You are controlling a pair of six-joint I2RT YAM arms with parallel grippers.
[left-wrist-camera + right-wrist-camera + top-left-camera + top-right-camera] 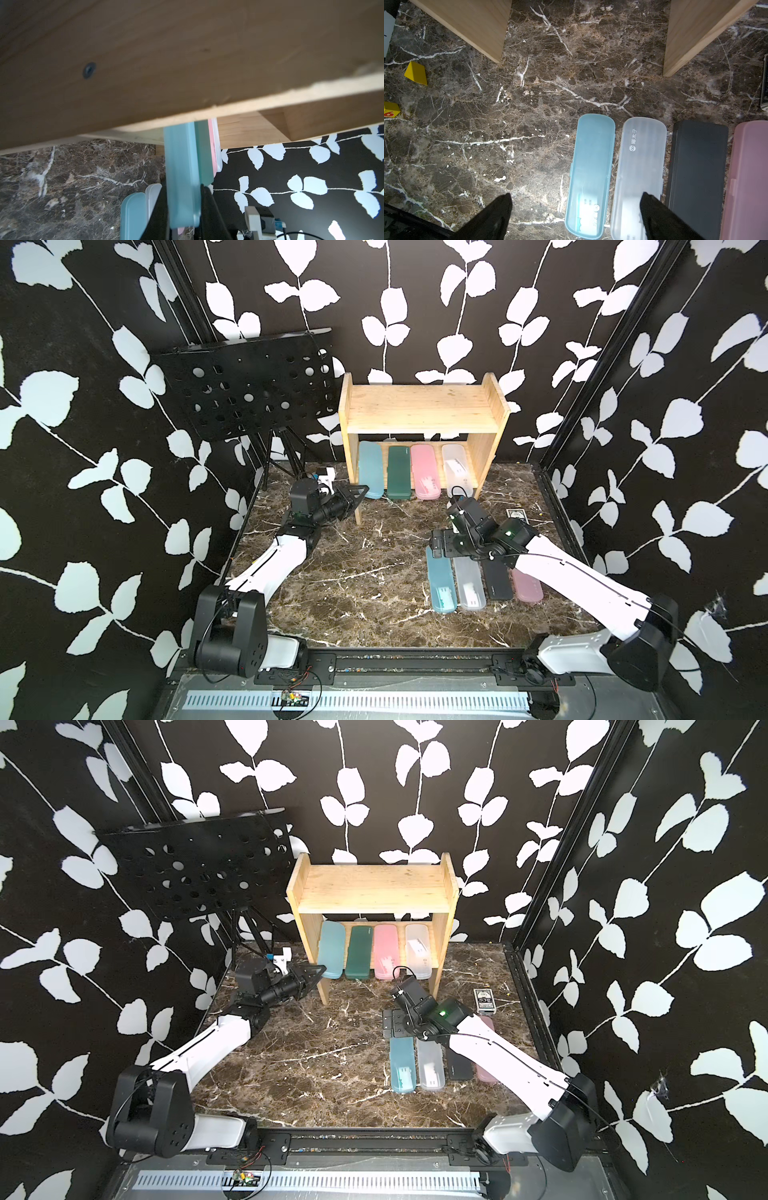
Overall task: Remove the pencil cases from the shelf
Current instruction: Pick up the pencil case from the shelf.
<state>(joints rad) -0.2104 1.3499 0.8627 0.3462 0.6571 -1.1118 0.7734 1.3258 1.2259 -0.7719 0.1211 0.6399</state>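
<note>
The wooden shelf stands at the back; its top tier is bare. On its lower tier lie a teal pencil case, a dark green one, a pink one and a frosted clear one. My left gripper is shut on the near end of the teal case, beside the shelf's left panel. On the table lie a teal case, a clear case, a black case and a pink case. My right gripper hovers open over their far ends, holding nothing.
A black perforated music stand on a tripod rises at the back left. A small card box lies right of the shelf. Yellow pieces lie on the marble table. A white device sits behind the left wrist.
</note>
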